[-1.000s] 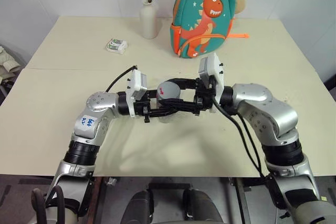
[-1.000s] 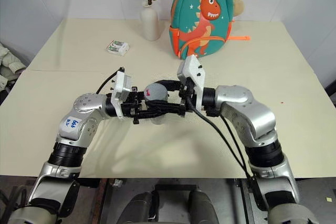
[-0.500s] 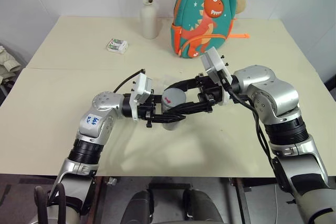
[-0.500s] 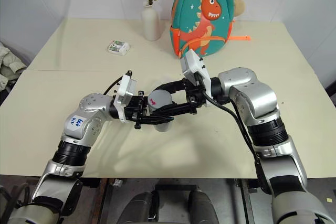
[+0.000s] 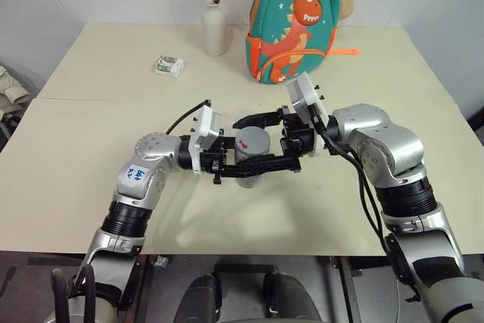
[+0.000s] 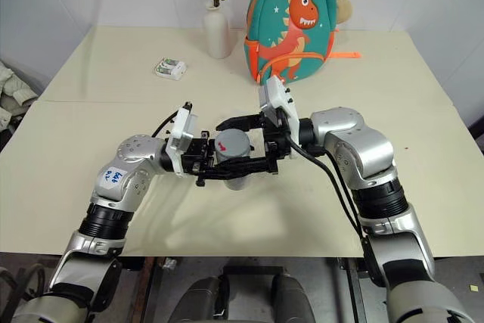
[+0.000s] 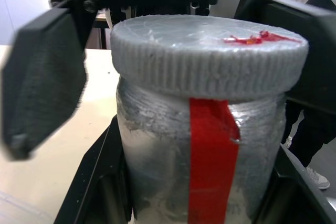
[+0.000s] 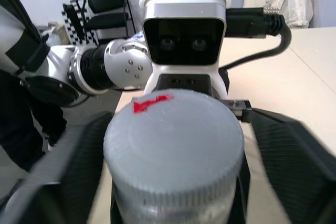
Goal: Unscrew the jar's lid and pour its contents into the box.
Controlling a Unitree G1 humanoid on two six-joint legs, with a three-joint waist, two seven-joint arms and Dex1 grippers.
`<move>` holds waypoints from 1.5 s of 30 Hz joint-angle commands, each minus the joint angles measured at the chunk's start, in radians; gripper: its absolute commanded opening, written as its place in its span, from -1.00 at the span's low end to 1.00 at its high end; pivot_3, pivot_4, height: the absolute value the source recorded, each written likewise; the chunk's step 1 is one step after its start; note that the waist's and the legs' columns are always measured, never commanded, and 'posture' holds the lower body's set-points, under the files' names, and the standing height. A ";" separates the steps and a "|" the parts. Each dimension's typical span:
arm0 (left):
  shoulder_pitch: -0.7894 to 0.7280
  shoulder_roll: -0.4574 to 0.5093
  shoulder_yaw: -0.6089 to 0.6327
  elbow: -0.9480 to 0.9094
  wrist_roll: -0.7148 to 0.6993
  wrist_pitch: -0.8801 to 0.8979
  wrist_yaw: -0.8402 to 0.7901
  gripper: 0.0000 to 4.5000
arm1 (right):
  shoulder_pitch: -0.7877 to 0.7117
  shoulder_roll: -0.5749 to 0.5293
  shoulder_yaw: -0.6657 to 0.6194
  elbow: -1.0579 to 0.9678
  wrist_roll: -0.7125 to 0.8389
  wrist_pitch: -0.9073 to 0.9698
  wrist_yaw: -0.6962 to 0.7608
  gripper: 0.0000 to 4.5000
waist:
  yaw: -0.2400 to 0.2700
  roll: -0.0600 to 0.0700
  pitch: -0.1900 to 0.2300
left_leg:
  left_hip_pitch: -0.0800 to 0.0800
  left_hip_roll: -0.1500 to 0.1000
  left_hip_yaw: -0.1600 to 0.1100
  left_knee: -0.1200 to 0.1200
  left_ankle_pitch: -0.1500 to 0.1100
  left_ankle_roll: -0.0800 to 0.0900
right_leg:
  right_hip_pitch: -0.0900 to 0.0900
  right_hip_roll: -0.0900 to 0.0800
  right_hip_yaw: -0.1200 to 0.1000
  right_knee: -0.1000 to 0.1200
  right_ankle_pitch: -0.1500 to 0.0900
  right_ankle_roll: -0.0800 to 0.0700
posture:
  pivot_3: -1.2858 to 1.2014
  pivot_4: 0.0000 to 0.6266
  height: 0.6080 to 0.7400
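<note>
**Jar held above the surface, right fingers spread around its lid**

The small clear cylindrical jar (image 5: 248, 166) with a strip of red tape down its side was held upright a little above the pale cream surface (image 5: 91, 141), near its front middle. The left end effector (image 5: 236, 168) was clamped shut on the jar's body, its black fingers pressing the wall from both sides below the cap. The round grey ribbed screw lid (image 5: 252, 141), with a small red mark on top, sat on the jar's mouth.

The right end effector (image 5: 257, 141) reached in level from the opposite side at lid height. Its two black fingers (image 8: 286, 156) stood spread wide on either side of the lid, with a visible gap to the cap's rim in the right wrist view, so it gripped nothing.

At the back of the surface stood a white vase (image 5: 215, 29) with dried flowers, and beside it a teal backpack (image 5: 291, 24) printed with an orange dinosaur. A small white-and-green packet (image 5: 168, 66) lay to the left of the vase, well apart from the jar.
</note>
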 commanded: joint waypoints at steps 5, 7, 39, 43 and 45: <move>0.030 0.026 0.048 -0.038 -0.014 -0.012 0.022 -0.08 | 0.023 -0.056 -0.074 -0.077 0.026 -0.024 -0.012 0.99 | -0.001 0.000 0.000 | 0.000 0.000 0.000 0.000 0.000 0.000 | 0.000 0.000 0.000 -0.001 0.000 0.000 | 0.03 -0.52 1.00; 0.038 0.031 0.053 -0.036 -0.006 -0.019 0.032 -0.08 | 0.033 -0.053 -0.077 -0.102 0.032 -0.013 -0.032 0.99 | -0.001 0.000 0.000 | 0.000 0.000 0.000 0.000 0.000 0.000 | 0.000 0.000 0.000 -0.001 0.000 0.000 | 0.03 -0.52 1.00; 0.044 -0.001 0.032 -0.042 0.003 -0.049 0.088 -0.08 | 0.054 -0.056 -0.108 -0.080 -0.017 -0.032 -0.228 0.99 | 0.000 0.000 0.000 | -0.001 0.000 -0.001 -0.001 0.000 0.000 | 0.000 0.000 -0.001 -0.002 0.000 0.000 | 0.03 -0.52 1.00; 0.043 0.003 0.033 -0.037 0.002 -0.052 0.086 -0.08 | 0.056 -0.118 -0.127 -0.048 -0.018 -0.044 -0.196 0.99 | 0.000 0.000 0.000 | -0.001 0.000 -0.001 -0.001 0.000 0.000 | 0.000 0.000 -0.001 -0.002 0.000 0.000 | 0.03 -0.52 1.00; 0.040 0.004 0.035 -0.034 0.002 -0.054 0.086 -0.08 | 0.059 -0.146 -0.139 -0.033 -0.016 -0.049 -0.183 0.99 | 0.000 0.000 0.000 | -0.001 0.000 -0.001 -0.001 0.000 0.000 | 0.000 0.000 -0.001 -0.002 0.000 0.000 | 0.03 -0.52 1.00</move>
